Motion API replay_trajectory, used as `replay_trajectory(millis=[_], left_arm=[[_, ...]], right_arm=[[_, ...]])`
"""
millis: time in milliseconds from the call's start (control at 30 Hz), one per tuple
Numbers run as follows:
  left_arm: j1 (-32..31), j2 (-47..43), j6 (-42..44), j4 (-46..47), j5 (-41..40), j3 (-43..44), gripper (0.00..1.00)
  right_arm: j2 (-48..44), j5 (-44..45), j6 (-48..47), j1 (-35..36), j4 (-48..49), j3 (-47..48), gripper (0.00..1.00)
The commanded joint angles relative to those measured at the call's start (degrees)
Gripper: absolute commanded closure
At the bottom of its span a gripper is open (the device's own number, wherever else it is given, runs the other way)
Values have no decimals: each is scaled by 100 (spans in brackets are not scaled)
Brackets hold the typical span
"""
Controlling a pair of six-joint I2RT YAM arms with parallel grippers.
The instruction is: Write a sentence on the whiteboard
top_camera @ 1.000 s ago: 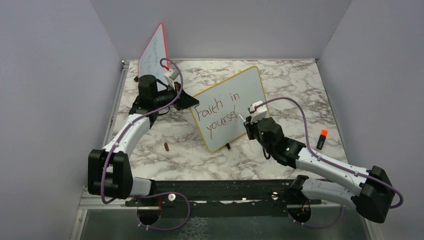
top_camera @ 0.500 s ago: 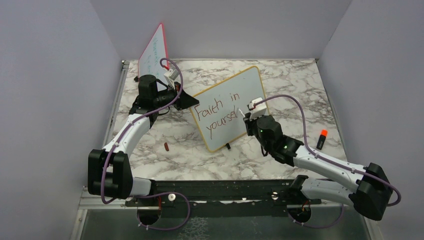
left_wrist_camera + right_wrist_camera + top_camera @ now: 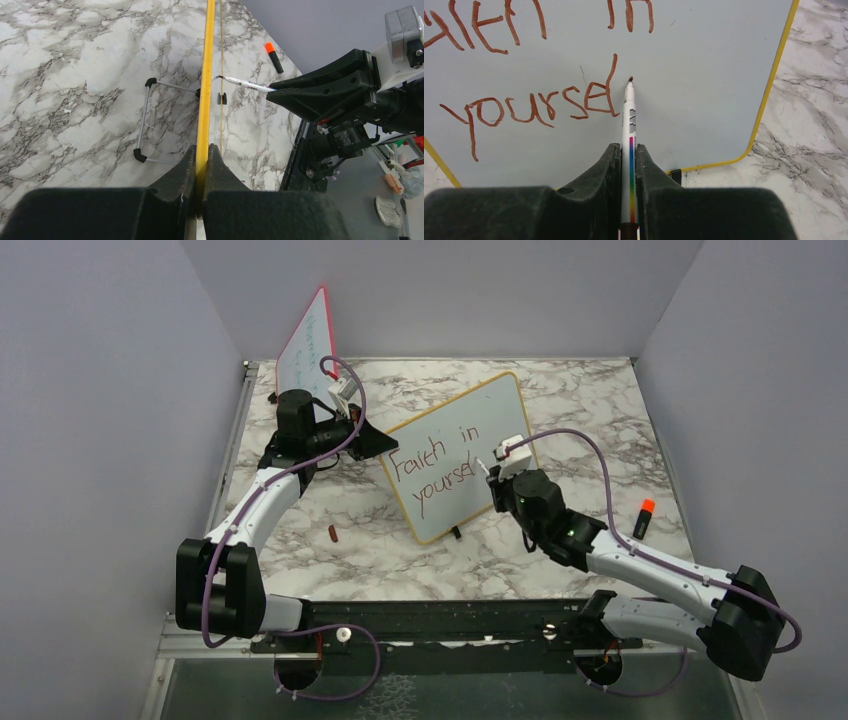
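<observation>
Right tool (image 3: pixel 629 148) apparently edged marker (image 3: pixel 629 112) upward.

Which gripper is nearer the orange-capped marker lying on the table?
Right. The right gripper holds the pen on the whiteboard, on the side toward the orange-capped marker; the left gripper clamps the opposite edge.
</observation>
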Motion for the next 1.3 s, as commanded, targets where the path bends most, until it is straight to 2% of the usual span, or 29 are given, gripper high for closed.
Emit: replay_trajectory(millis=[0,467,933,1267], left_arm=[[-111,198,369,-558,-288,-74,100],[-111,185,376,-567,-297,-74,100],[-111,194,383,-576,-297,-74,100],[-111,186,378,-576,-288,-70,100]], right_arm=[[-101,-319,142,-37,-346,87,99],[-167,-398,619,-37,-1075,-98,99],[-333,-1063,719,-37,-1481,-60,99],[-709,-199,580,-37,-913,-83,99]])
